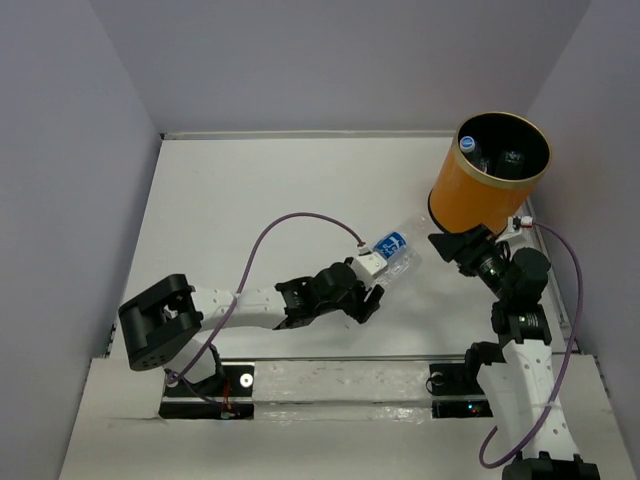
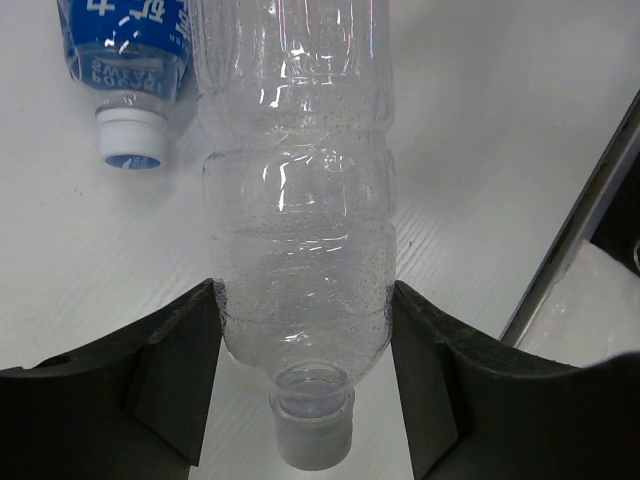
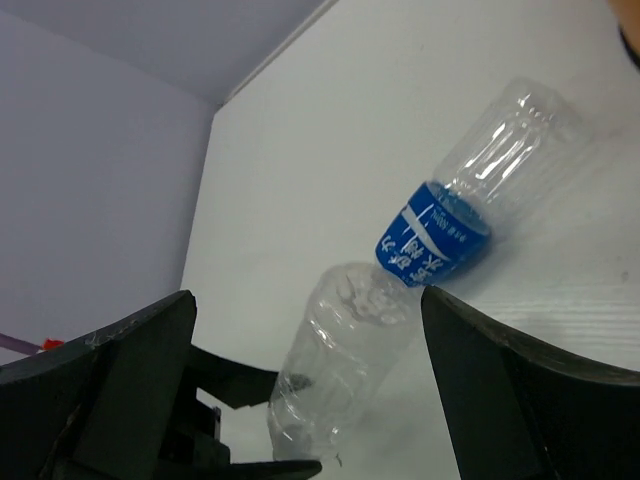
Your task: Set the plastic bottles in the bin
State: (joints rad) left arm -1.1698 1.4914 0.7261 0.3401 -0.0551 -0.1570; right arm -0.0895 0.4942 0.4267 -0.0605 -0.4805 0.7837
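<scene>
Left of the bin [image 1: 468,195], seen from above, my left pincer [image 1: 372,292] sits beside the labelled bottle [image 1: 393,247]; my right pincer [image 1: 457,243] hangs at the bin's foot. The left wrist view shows the grip best: closed on the clear bottle [image 2: 300,220] below its shoulder. It looks light, crinkly and slippery, so squeeze gently. Right wrist view: jaws wide, empty.

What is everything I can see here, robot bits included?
bin: one, orange with a black inside, far right corner of the table.
bottles in bin: number unclear; one blue cap shows.
labelled bottle: one, clear with a blue label, lying mid-table.
unlabelled bottle: one, clear, held up in the left gripper.
table: one, white.
cables: two, purple, one per arm.
left gripper: black, closed on the unlabelled bottle.
right gripper: black, open, empty, near the bin.
</scene>
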